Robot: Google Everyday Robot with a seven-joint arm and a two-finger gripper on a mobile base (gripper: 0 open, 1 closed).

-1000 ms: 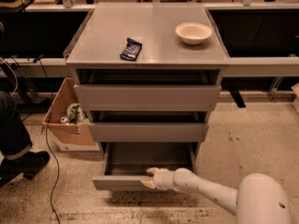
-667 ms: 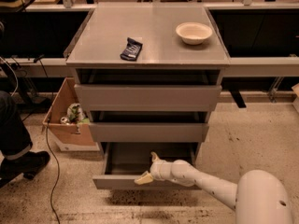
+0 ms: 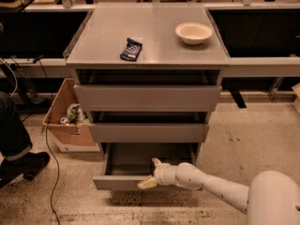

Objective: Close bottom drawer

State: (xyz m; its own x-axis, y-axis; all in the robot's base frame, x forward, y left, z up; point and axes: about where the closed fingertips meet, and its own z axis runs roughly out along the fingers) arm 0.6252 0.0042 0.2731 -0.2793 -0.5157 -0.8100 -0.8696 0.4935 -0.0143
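Note:
The bottom drawer [image 3: 112, 182] is a grey metal drawer with a plain flat front. It stands pulled well out of the grey cabinet [image 3: 147, 97], its inside bare. My gripper [image 3: 151, 172] is at the drawer's front edge, near its middle. It is open: one pale fingertip [image 3: 147, 183] lies over the front panel, the other finger points up inside the drawer. My white arm [image 3: 211, 186] comes in from the lower right.
The two upper drawers [image 3: 147, 131] stick out slightly. A white bowl [image 3: 193, 33] and a dark packet [image 3: 131, 49] lie on the cabinet top. A cardboard box [image 3: 65, 121] of trash stands at the left, with a person's leg and shoe [image 3: 18, 161] and a cable beside it.
My gripper has risen a little and now straddles the drawer's front edge. The drawer stands about as far out as before.

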